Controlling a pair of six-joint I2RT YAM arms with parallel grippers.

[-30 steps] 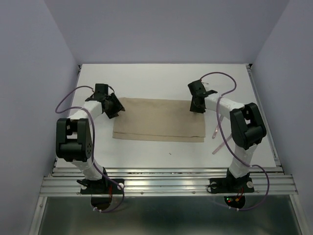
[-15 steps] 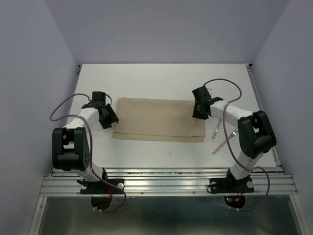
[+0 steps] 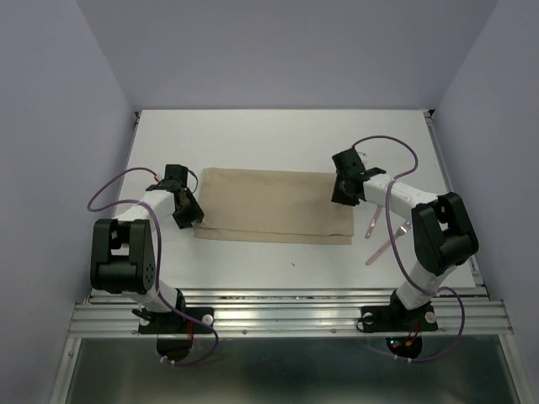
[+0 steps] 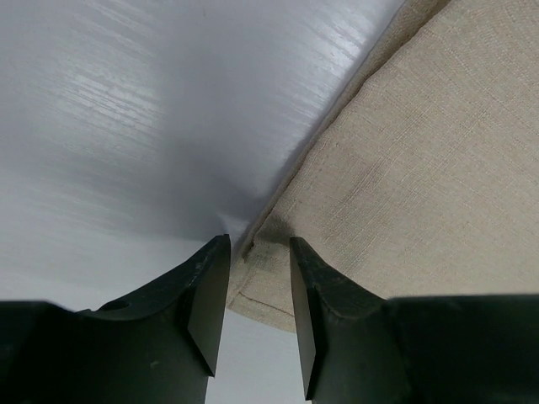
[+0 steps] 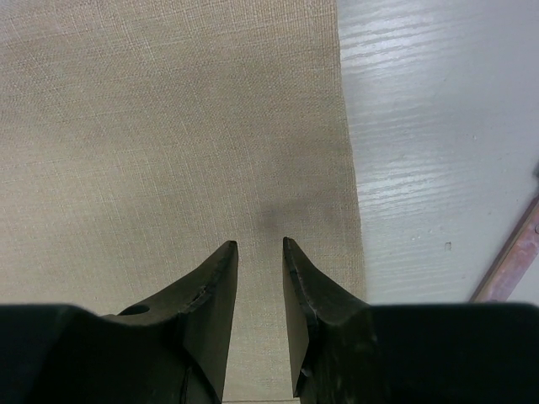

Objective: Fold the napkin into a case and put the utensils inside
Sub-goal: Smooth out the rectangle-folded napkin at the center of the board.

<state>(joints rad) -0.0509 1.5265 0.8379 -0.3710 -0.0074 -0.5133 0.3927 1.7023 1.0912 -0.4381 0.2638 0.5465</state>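
The utensils (image 3: 371,225) lie on the surface (image 3: 278,139) just right of the napkin (image 3: 274,206), a folded oblong. The left gripper (image 4: 257,244) hangs over the napkin's near-left corner, its gap narrow and empty. The right gripper (image 5: 259,246), equally narrow and empty, sits over the right end.

Left arm (image 3: 152,200) and right arm (image 3: 396,189) are white tubes with chunky black joints, a skinny purple cable (image 3: 383,138) looping off each, plus all-black left tool (image 3: 187,214) and right tool (image 3: 340,197).

High view down from near side, wrist views close over napkin (image 3: 278,204) edges, shared by all
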